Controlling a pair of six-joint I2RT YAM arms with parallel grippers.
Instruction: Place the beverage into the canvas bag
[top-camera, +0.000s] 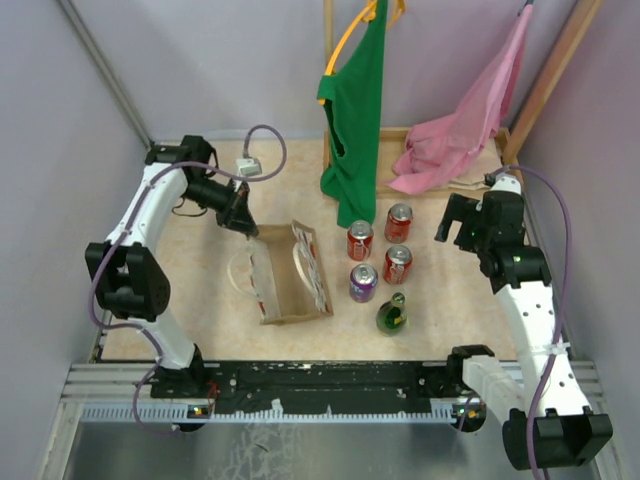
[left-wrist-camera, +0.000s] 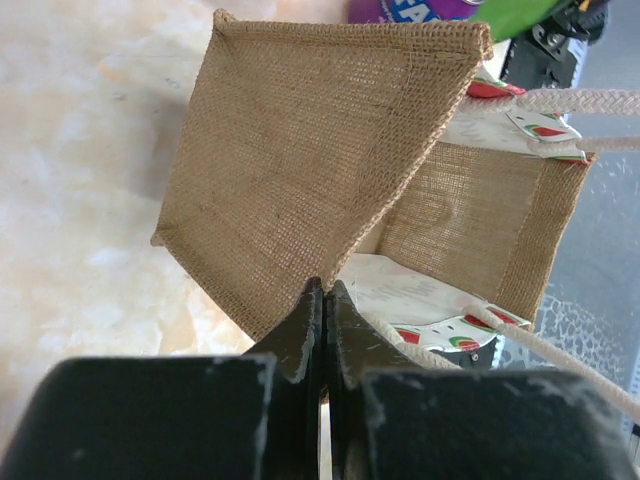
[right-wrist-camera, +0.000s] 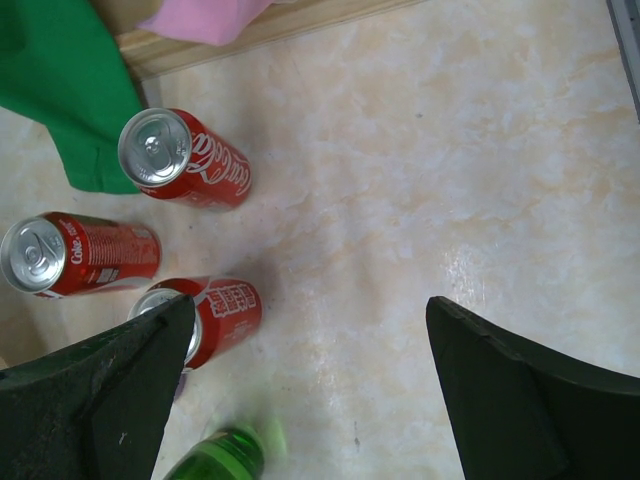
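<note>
Here, closest to the arm bases, a green bottle (top-camera: 393, 315) stands on the table (top-camera: 450, 300). A purple can (top-camera: 363, 283) is just beyond it, and the canvas bag (top-camera: 290, 285) sits near them on the left. Next come a near red can (top-camera: 397, 264), a left red can (top-camera: 360, 240) and a far red can (top-camera: 398, 222), all upright with long axes vertical (any of these drinks could be the beverage meant). The left gripper (left-wrist-camera: 322, 292) is pressed together at the rim of the bag's tan side panel, apparently nipping the cloth. The right gripper (right-wrist-camera: 310, 305) is spread wide and empty, hovering to the right of the drinks. It is plainly the nearer arm; the far red can lies closest on its left, with the bag further left again. I judge that a grasp there must clear the near red can beside it, and that the carry to the bag crosses the left red can. At the back hang a green shirt (top-camera: 355, 130) and a pink garment (top-camera: 460, 130), out of the way.
</note>
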